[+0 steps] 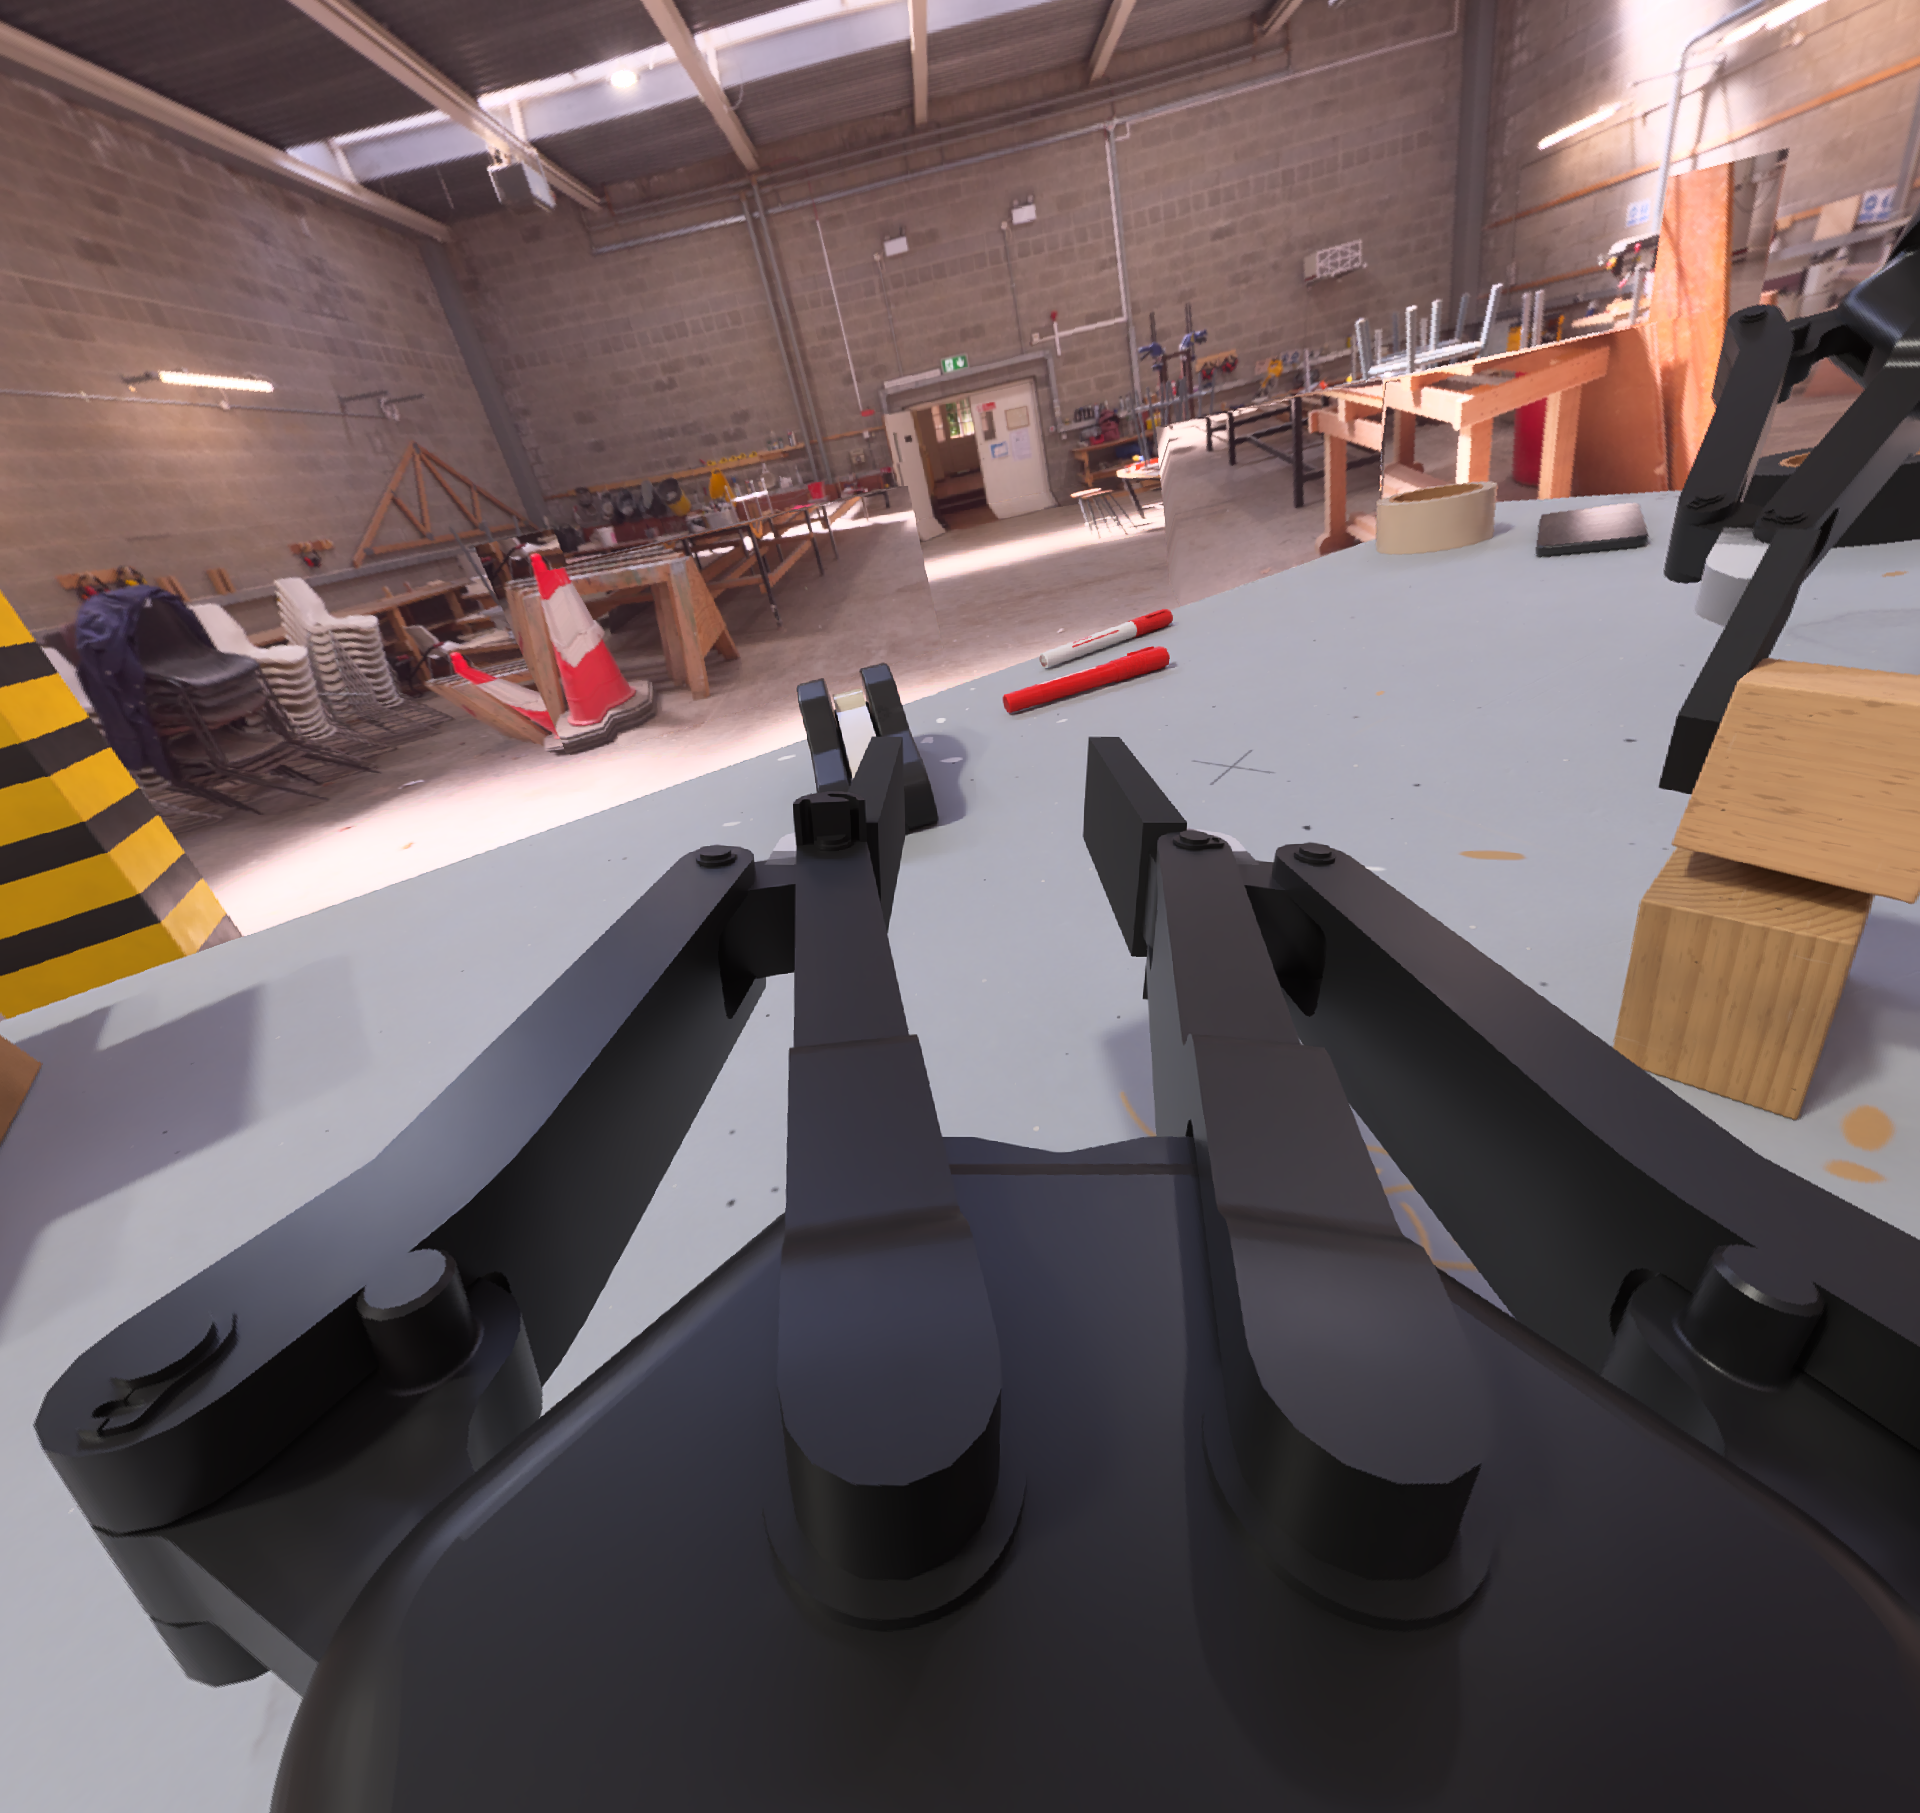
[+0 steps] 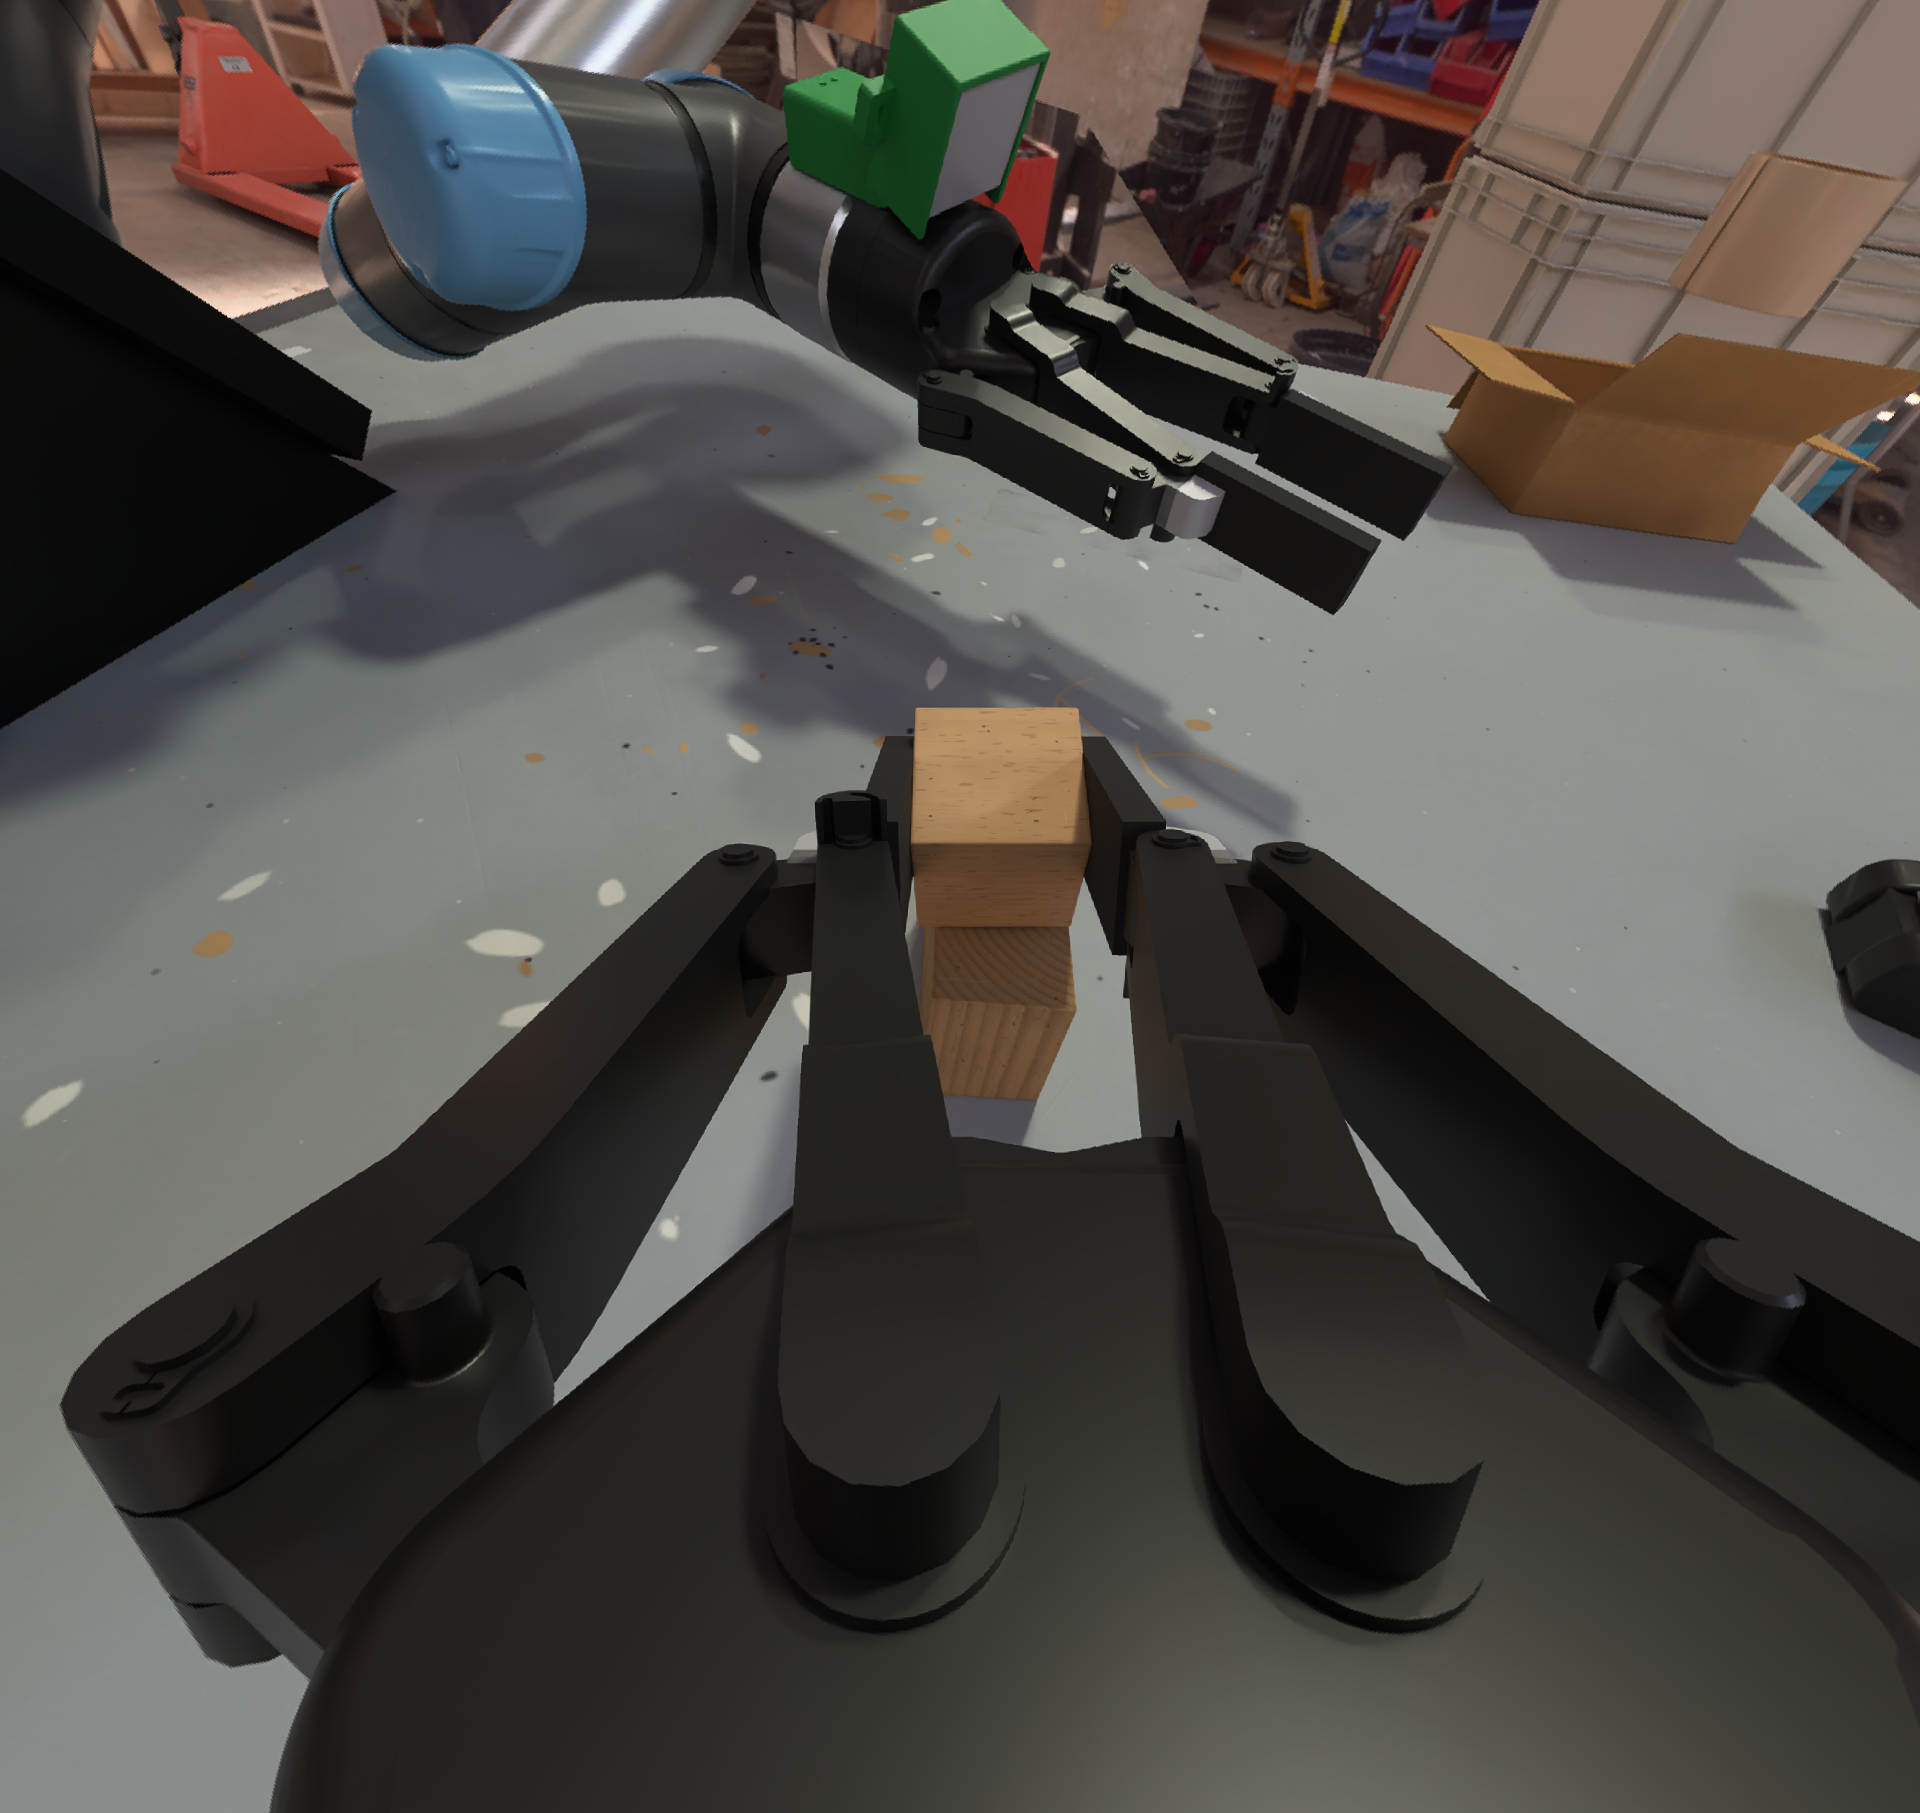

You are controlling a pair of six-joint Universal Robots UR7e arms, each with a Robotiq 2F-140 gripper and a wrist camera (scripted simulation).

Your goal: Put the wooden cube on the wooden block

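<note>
Your grey, paint-flecked surface (image 2: pixel 416 828) carries the work. At left, your left end effector (image 2: pixel 1351 527) hovers with fingers apart, empty. Centre, your right end effector (image 2: pixel 1000 807) grips the pale, smooth wooden cube (image 2: pixel 992 797), tilted atop the grainier wooden block (image 2: pixel 997 1025).

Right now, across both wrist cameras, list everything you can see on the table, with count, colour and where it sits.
wooden cube: one, light tan, tilted on the wooden block, between the right hand's fingers.
wooden block: one, tan, grained, standing on the grey table.
markers: two, red, one part white, side by side near the far edge.
tape roll: one, beige, far edge.
flat pad: one, black, beside the tape roll.
black clip: one, ahead of the left hand.
cardboard box: one, brown, open, table corner.
left hand: one, black, open, empty.
right hand: one, black, shut on the cube.
</note>
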